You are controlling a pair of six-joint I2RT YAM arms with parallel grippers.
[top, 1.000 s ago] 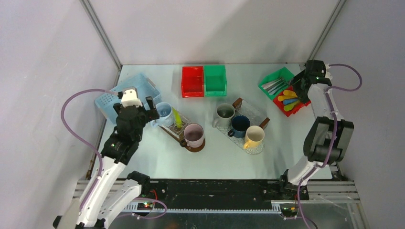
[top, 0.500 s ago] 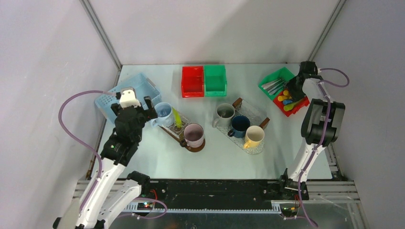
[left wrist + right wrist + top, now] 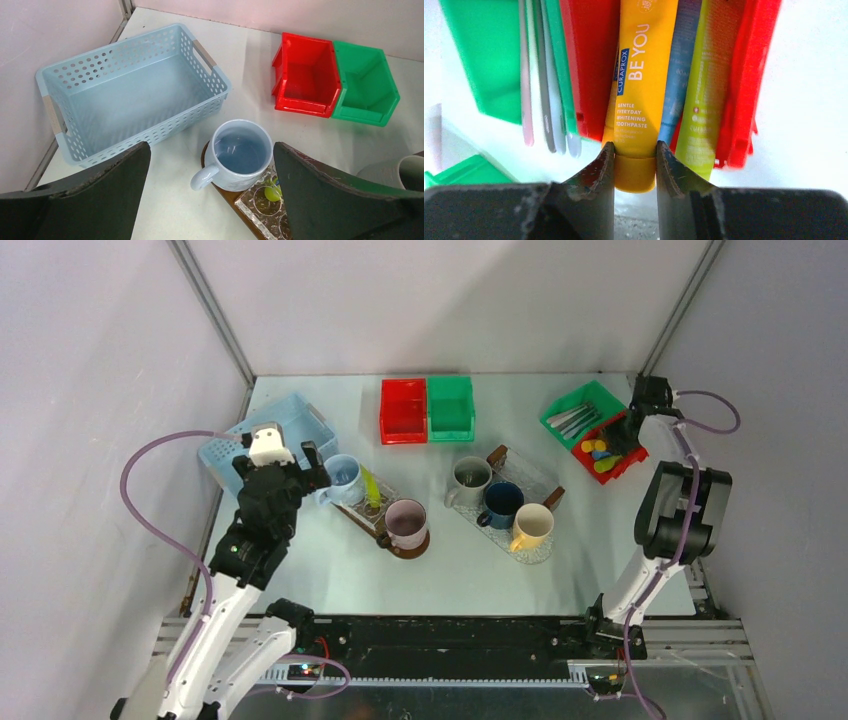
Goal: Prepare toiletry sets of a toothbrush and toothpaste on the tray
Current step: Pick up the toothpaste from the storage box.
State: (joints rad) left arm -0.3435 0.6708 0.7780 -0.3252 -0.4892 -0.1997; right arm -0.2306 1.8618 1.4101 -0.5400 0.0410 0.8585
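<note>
- A robot lab's test cell, neither home nor shop.
- Bare grey walls [image 3: 450, 300] on metal frame posts [image 3: 212, 315] box in a pale surface [image 3: 330, 580].
- The left arm [image 3: 240, 550] and right arm [image 3: 690, 510] are bolted to a slotted rail [image 3: 450, 640] at the surface's near edge, with purple cables [image 3: 127, 490] looping loose.
- At the surface's far right corner, toothbrushes [image 3: 572, 420] and tubes [image 3: 603, 452] lie sorted in plastic bins [image 3: 600, 392].

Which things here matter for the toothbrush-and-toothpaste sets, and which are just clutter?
Job: yellow toothpaste tube, gripped by right end effector; blue tube; lime tube; toothbrushes; left tray; right tray.
Lying about: blue basket; empty red bin; empty green bin; mugs.
</note>
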